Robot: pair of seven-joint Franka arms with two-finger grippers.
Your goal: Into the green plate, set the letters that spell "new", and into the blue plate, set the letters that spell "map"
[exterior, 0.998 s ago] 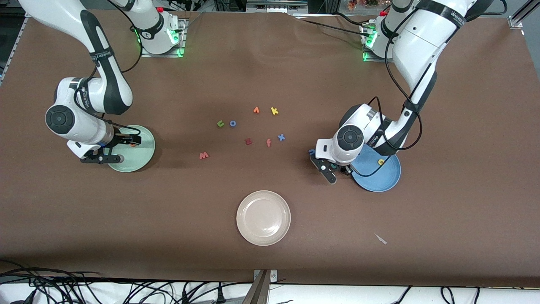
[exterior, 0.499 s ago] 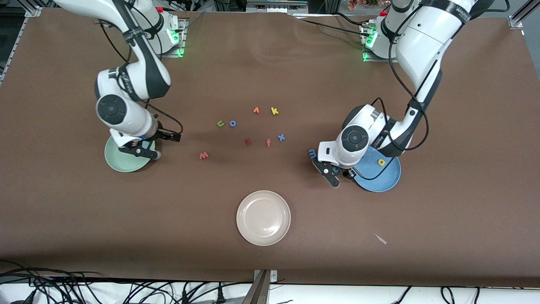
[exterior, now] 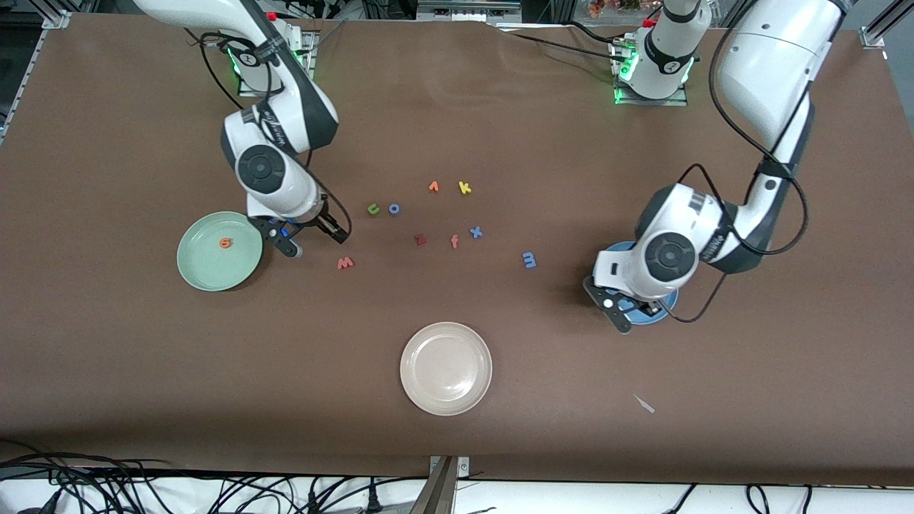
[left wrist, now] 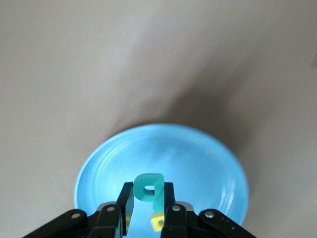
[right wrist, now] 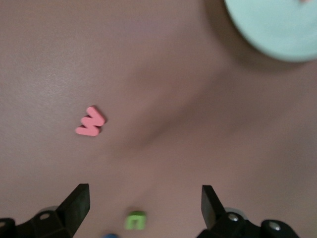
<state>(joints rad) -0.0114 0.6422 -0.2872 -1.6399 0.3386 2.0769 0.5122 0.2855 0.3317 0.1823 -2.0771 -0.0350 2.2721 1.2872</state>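
My left gripper [exterior: 634, 312] hangs over the blue plate [exterior: 651, 316], shut on the teal "p" [left wrist: 148, 186]. Under it the yellow "a" [left wrist: 157, 223] lies in the blue plate [left wrist: 198, 163]. The blue "m" [exterior: 529, 260] lies on the table beside that plate, toward the middle. The orange "e" [exterior: 225, 243] rests in the green plate [exterior: 207, 275]. My right gripper [exterior: 313, 240] is open and empty beside the green plate, over bare table. The salmon "w" [exterior: 345, 263] and the green "n" [exterior: 373, 208] lie close to it, the "w" [right wrist: 90, 122] and "n" [right wrist: 135, 219] showing in the right wrist view.
Other letters lie mid-table: a blue "o" [exterior: 393, 208], an orange one [exterior: 433, 186], yellow "k" [exterior: 464, 188], dark red "z" [exterior: 420, 239], salmon "f" [exterior: 454, 241], blue "x" [exterior: 475, 232]. A beige plate [exterior: 446, 368] sits nearer the front camera. A small scrap [exterior: 645, 404] lies toward the left arm's end.
My right gripper left the green plate, with the "e" staying in it, and swung toward the "w". My left gripper moved from beside the "m" to over the blue plate with the "p".
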